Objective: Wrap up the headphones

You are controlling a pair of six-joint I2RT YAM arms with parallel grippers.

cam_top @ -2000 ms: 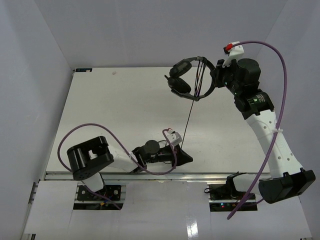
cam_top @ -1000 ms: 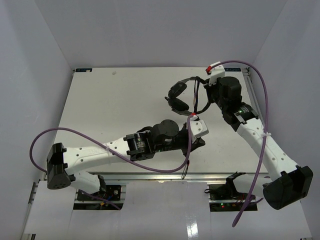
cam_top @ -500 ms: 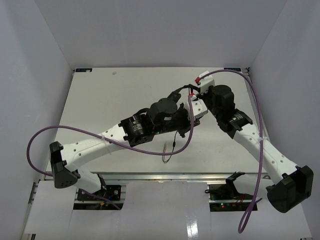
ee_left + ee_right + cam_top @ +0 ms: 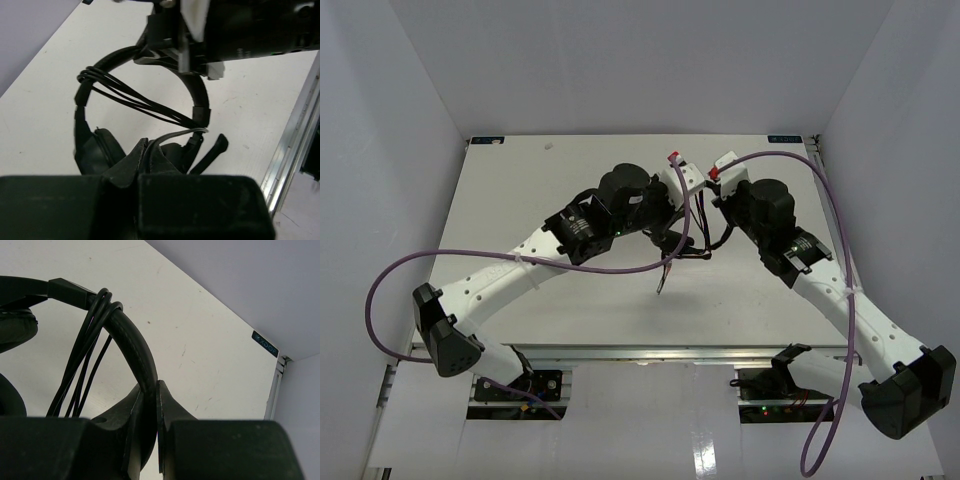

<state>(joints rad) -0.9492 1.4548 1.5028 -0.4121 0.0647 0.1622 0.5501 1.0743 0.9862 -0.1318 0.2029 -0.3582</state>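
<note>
The right gripper (image 4: 150,390) is clamped on the headband (image 4: 134,347) of the headphones (image 4: 84,125). The left gripper (image 4: 146,146), pinching the cord (image 4: 177,133), sits above the earcups (image 4: 99,149). The headband arches crosswise straight ahead, wound strands spanning it.

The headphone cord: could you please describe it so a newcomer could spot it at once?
Over the white table, black headphones hang with their headband clamped in the right gripper. The cord is the line looped several times across that headband and into the left gripper. Unlike the thick purple arm cables, it is thin and black.
</note>
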